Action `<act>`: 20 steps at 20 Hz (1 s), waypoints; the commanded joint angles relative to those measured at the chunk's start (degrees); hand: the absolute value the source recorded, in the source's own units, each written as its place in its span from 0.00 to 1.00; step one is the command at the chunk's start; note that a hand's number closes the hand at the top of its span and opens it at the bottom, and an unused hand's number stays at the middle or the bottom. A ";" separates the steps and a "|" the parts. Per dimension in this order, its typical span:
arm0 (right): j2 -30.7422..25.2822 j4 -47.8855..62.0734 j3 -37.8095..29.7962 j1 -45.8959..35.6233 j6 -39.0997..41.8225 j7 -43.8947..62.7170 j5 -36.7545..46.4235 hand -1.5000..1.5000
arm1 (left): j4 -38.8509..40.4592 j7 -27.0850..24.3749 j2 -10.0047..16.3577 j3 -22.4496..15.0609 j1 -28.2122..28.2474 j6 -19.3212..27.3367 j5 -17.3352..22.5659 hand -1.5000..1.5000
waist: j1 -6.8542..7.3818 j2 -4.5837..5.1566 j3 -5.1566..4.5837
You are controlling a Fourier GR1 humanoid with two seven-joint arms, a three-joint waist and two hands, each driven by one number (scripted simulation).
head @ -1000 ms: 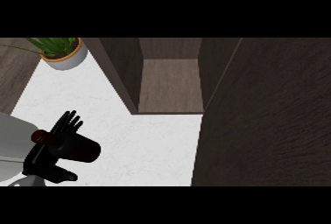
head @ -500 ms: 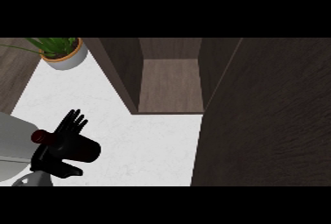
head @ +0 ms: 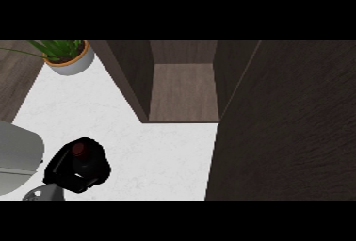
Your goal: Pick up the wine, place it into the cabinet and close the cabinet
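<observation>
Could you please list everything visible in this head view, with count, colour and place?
Wine bottle: one, dark with a red top, lower left above the counter, held in the hand.
Cabinet: one, dark brown wood, top centre, standing open.
Cabinet door: one, dark brown, swung open, filling the right side.
Potted plant: one, green leaves in a white pot, upper left corner.
Counter: one, white and marbled, centre and left.
Grey object: one, light grey, at the left edge; what it is cannot be told.
Left hand: one, black, lower left, curled round the wine bottle, grey forearm below it.
Right hand: not in view.
</observation>
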 commanded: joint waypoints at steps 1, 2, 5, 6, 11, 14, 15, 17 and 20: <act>0.15 -2.69 -1.11 -0.89 -0.39 1.14 -0.97 0.00 | 0.40 -11.48 0.39 -3.39 -0.21 -1.82 -5.68 1.00 | -0.07 0.12 -0.07; -1.26 -5.38 -4.11 1.73 1.05 1.43 -4.96 0.00 | -4.20 -12.97 0.22 -5.90 3.50 0.44 -8.54 1.00 | -0.04 -0.04 0.00; -0.90 -7.32 -0.81 4.53 1.11 0.85 -2.44 0.00 | -4.39 -9.32 -1.74 -0.83 0.77 10.83 -4.73 1.00 | -0.11 -0.06 0.04; 0.42 -5.00 0.65 1.35 -0.74 1.55 0.55 0.00 | -2.22 -11.22 1.47 1.41 1.52 9.40 -3.63 1.00 | 0.14 0.01 -0.02; -0.24 -4.22 0.22 3.75 1.34 -1.71 -0.85 0.00 | -7.87 -8.05 -3.85 3.57 2.68 17.74 -0.29 1.00 | 0.32 -0.03 0.05; -1.36 -6.63 -3.32 4.01 1.69 1.18 -4.14 0.00 | -10.89 -11.37 -3.47 2.81 2.08 21.29 -2.98 1.00 | 0.18 -0.05 0.04; -0.69 -7.42 -2.14 7.74 2.85 -1.95 -4.69 0.00 | -10.53 -11.32 -4.43 2.92 1.28 23.45 -3.40 1.00 | -0.04 -0.06 0.06; 0.19 -5.31 -0.82 -0.70 -1.12 3.92 0.01 0.00 | -14.92 -14.05 -6.31 1.84 4.93 26.41 -5.03 1.00 | 0.60 -0.10 0.00; 1.02 -3.11 1.07 1.87 0.56 0.21 0.18 0.00 | -17.16 -10.95 -2.93 3.75 1.95 21.73 -0.59 1.00 | 0.35 0.00 0.01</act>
